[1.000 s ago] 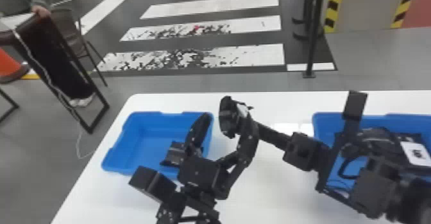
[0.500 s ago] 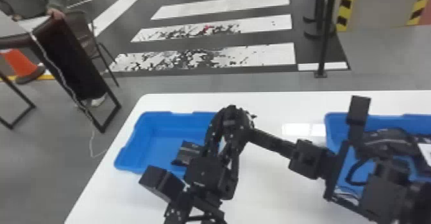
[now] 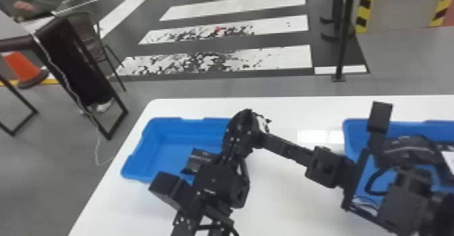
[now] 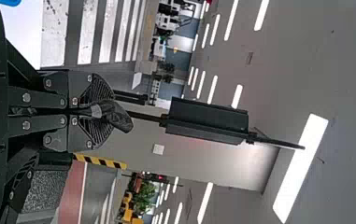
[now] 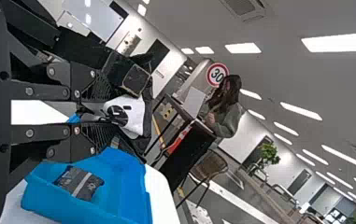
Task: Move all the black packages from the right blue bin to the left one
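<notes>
Over the table right of the left blue bin (image 3: 158, 140), my left gripper (image 3: 236, 137) is shut on a black package (image 3: 241, 120) with a white patch. My right gripper (image 3: 260, 140) meets it from the right, just opening to let go of that same package. The left wrist view has the left gripper (image 4: 94, 112) with a dark end of the package (image 4: 118, 117) past its tips. Beyond the right gripper (image 5: 89, 114) in its wrist view is the package's white label (image 5: 131, 109). Another black package (image 3: 201, 161) lies in the left bin. More black packages (image 3: 413, 150) are in the right blue bin (image 3: 351, 127).
The two bins stand on a white table (image 3: 290, 198), with both arms crossing above its middle. The right arm partly covers the right bin. Past the table's left edge are a chair (image 3: 84, 32) and another dark table-like frame.
The left gripper's fingers, apart a second ago, have closed on the package at the right gripper's tips. The head view has shifted a little, moving the bins and table to the right.
</notes>
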